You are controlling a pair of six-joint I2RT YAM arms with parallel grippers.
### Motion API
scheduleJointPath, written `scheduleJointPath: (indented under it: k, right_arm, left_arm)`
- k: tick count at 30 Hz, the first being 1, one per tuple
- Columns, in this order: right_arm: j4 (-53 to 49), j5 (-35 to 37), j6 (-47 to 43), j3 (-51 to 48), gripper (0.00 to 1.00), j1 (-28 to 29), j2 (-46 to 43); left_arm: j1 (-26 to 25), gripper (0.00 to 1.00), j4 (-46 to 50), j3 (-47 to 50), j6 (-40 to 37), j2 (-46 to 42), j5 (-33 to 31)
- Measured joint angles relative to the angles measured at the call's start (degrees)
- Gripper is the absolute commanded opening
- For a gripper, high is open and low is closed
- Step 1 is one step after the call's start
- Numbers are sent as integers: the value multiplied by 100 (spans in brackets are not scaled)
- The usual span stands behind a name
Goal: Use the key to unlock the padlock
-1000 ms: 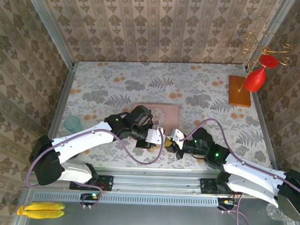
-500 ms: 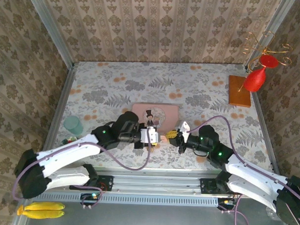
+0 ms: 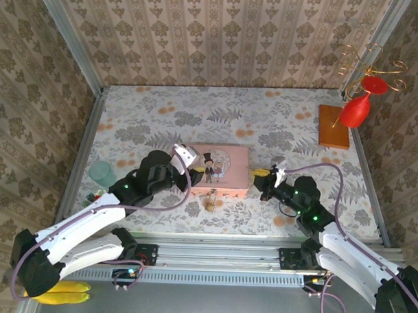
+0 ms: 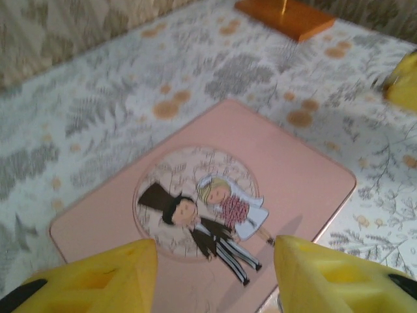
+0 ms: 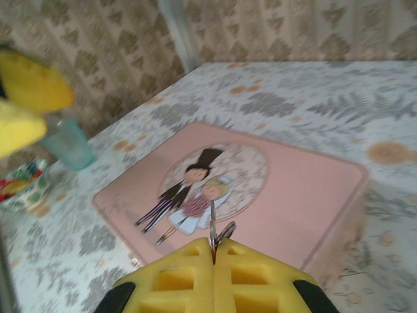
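The tiny brass padlock (image 3: 210, 200) hangs from the latch at the front of the pink tin (image 3: 225, 172), free of both grippers. My left gripper (image 3: 187, 160) hovers open over the tin's left end; its yellow fingers (image 4: 98, 280) straddle the cartoon couple (image 4: 208, 215) with nothing between them. At the tin's right end my right gripper (image 3: 265, 175) is shut on the small silver key (image 5: 213, 223), whose blade and ring stick out past the closed pads (image 5: 189, 277) toward the tin (image 5: 300, 195).
A teal cup (image 3: 100, 171) and a small colourful item (image 5: 19, 186) stand at the left. A wooden base (image 3: 333, 126) with a red ornament on a wire stand (image 3: 355, 108) occupies the back right. Patterned walls enclose the table.
Both grippers have drawn apart from their meeting point in front of the tin. The left one opened and pulled back left, leaving the padlock hanging on the tin's latch. The right one retreated right with the key.
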State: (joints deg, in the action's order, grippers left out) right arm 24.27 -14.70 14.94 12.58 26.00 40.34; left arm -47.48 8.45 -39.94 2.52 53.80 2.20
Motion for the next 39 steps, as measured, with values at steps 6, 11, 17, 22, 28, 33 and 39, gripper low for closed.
scheduleJointPath:
  k: [6, 11, 17, 22, 28, 33, 39]
  right_arm:
    - [2, 50, 201, -17, 0, -551, -267]
    - [142, 63, 225, -354, 0, -573, -313]
    - [223, -50, 372, -431, 0, -573, -334]
    - [354, -70, 535, -496, 0, -573, -398]
    - [472, -66, 667, -621, 0, -573, -439]
    - [538, -66, 719, -632, 0, -573, -442]
    - [535, -48, 761, -632, 0, -573, -518]
  left_arm:
    - [-442, 50, 1080, -269, 1113, 398, -245]
    - [-1150, 50, 1209, -208, 1945, 734, -278]
    - [-1582, 52, 1412, -254, 2879, 1598, -702]
    - [-1727, 54, 1401, -254, 3622, 2096, -1084]
    - [-1738, 59, 1176, -463, 3919, 2815, -1528]
    - [-1687, 59, 935, -883, 3987, 3467, -1670]
    - [-1224, 61, 673, -1276, 3993, 3989, -1797]
